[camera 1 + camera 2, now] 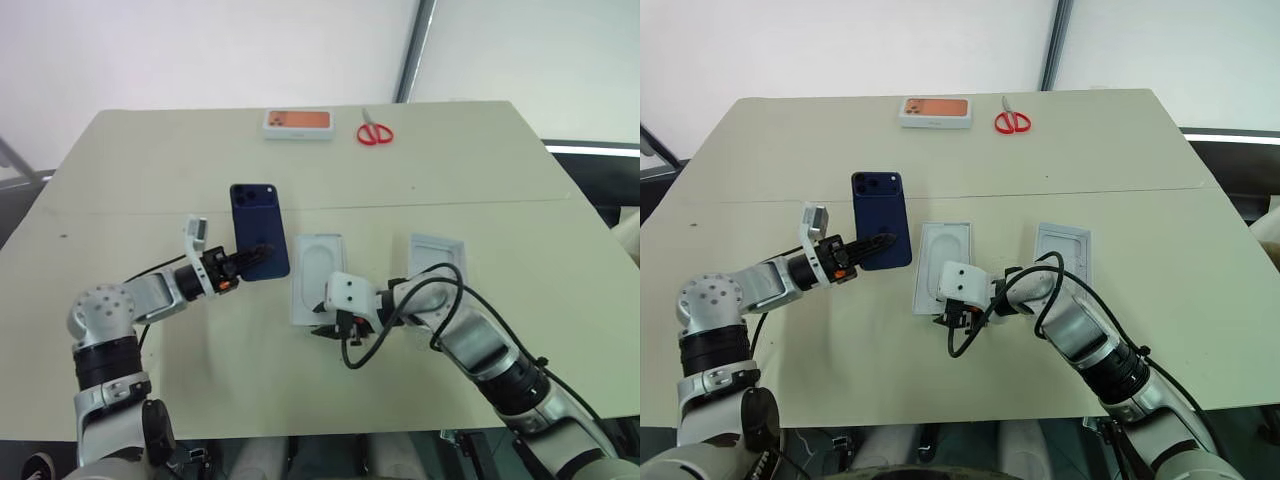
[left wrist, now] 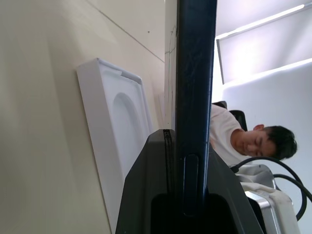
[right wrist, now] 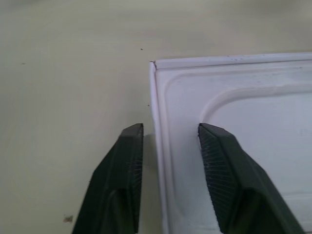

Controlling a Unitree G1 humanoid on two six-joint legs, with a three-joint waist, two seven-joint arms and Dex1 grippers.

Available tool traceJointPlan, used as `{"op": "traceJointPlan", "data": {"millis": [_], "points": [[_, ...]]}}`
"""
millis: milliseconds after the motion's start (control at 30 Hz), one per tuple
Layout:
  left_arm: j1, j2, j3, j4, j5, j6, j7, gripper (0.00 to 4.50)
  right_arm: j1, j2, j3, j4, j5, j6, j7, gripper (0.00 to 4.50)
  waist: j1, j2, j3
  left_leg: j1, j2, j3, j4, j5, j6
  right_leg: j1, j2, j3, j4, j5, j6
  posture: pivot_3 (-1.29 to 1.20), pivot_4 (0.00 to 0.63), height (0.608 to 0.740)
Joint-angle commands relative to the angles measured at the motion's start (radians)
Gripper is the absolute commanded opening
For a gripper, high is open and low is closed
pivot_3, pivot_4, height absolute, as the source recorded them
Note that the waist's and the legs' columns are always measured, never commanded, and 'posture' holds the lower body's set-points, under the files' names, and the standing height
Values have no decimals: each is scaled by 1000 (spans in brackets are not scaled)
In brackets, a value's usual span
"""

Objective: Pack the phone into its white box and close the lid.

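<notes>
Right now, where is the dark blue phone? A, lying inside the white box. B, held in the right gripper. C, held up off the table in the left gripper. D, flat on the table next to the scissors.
C: the left gripper is shut on the lower end of the phone, holding it above the table to the left of the white box.

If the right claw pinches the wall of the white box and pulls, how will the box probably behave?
The white box is shallow, thin-walled and holds no phone, so it is probably light and may slide on the smooth table. The right claw straddles one thin wall near a corner; pulling there could turn or tilt the box.
</notes>
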Motion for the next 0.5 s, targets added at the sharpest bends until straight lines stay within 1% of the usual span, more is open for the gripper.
{"op": "traceJointPlan", "data": {"millis": [33, 133, 300, 500], "points": [[-6, 4, 0, -37, -31, -6, -9, 0, -1, -15, 16, -45, 40, 20, 30, 1611, 1, 0, 0, 0, 0, 0, 0, 0, 0, 0, 0, 0, 0, 0, 0, 0, 150, 740], [-6, 5, -4, -36, -36, 3, -9, 0, -11, -27, 18, -48, 39, 13, 31, 1611, 2, 0, 0, 0, 0, 0, 0, 0, 0, 0, 0, 0, 0, 0, 0, 0, 150, 740], [6, 0, -19, -53, -45, 19, -11, 0, -43, -1, -32, -63, 98, 70, 12, 1611, 1, 0, 0, 0, -1, 0, 0, 0, 0, 0, -1, 0, 0, 0, 0, 0, 150, 740], [12, -6, -29, -62, -46, 21, -12, 0, -57, 6, -66, -79, 159, 111, -9, 1611, 2, 0, 0, 0, 0, 0, 0, 0, 0, 0, -1, 0, 0, 0, 0, 0, 150, 740]]}}
